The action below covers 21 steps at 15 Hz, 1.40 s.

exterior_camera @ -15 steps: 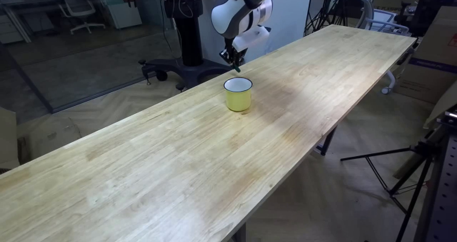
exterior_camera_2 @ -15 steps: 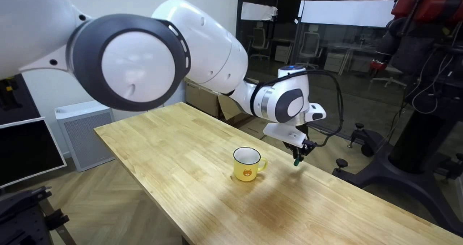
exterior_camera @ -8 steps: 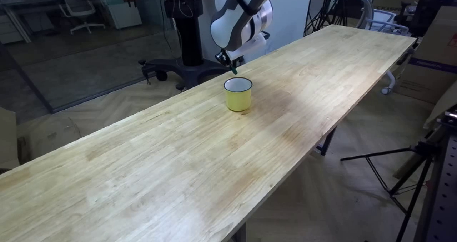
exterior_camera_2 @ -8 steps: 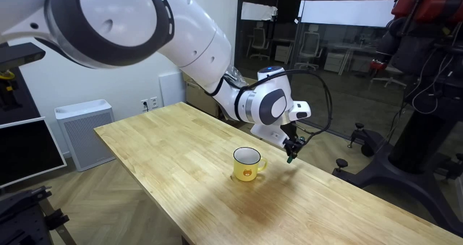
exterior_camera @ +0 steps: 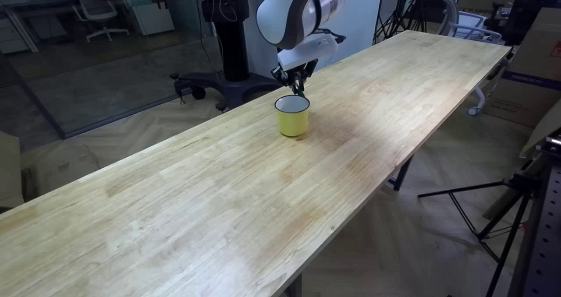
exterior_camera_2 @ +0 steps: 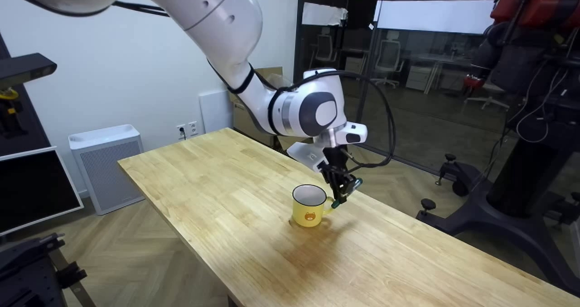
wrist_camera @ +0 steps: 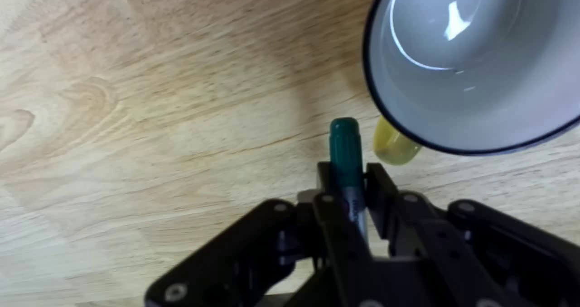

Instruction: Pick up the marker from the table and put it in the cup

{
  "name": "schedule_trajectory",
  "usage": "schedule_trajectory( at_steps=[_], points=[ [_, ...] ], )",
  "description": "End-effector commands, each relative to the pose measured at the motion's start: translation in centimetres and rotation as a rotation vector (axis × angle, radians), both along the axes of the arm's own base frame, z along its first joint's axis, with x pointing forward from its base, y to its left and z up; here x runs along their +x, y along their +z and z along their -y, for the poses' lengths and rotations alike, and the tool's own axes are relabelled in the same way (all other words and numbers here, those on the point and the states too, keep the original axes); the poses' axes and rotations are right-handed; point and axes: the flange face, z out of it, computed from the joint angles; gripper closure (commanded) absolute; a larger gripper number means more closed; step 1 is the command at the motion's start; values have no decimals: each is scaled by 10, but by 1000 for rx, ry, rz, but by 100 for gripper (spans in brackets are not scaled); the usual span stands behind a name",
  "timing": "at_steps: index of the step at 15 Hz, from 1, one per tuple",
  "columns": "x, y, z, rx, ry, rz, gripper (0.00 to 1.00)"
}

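The marker shows a green cap [wrist_camera: 345,151] and a light barrel. My gripper [wrist_camera: 349,176] is shut on it in the wrist view, with the cap sticking out past the fingertips. In an exterior view the marker [exterior_camera_2: 335,204] is tilted, its lower end overlapping the cup's handle; I cannot tell if they touch. The yellow cup [exterior_camera_2: 301,213], with white inside and dark rim, stands upright on the wooden table [exterior_camera_2: 204,184]. It also shows in an exterior view [exterior_camera: 292,124] and at upper right in the wrist view [wrist_camera: 476,103]. My gripper [exterior_camera: 298,87] is beside the cup, above the table.
The cup's handle [wrist_camera: 395,147] points toward the gripper. A dark wheeled stand [exterior_camera_2: 512,194] is beyond the table's far edge. A black tripod [exterior_camera: 521,183] stands off the table's other side.
My gripper has carried the marker toward the cup, to its handle side. The wrist has turned, and the marker now lies more slanted. The cup has not moved.
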Motion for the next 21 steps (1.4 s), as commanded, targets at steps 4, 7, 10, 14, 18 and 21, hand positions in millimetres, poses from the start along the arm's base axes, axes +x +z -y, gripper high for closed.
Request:
schedule_trajectory(
  at_steps=[4,7,10,14,18,21],
  points=[
    [-76,56,-34,-35,-157,57,95],
    [-117,79,-48,-72,-156,43,95],
    [-154,104,-47,-167,-124,72,95],
    [-189,137,-22,-269,-37,115,95],
    [-195,147,14,-189,78,153,95],
    [-196,136,39,-88,168,206,95]
  ],
)
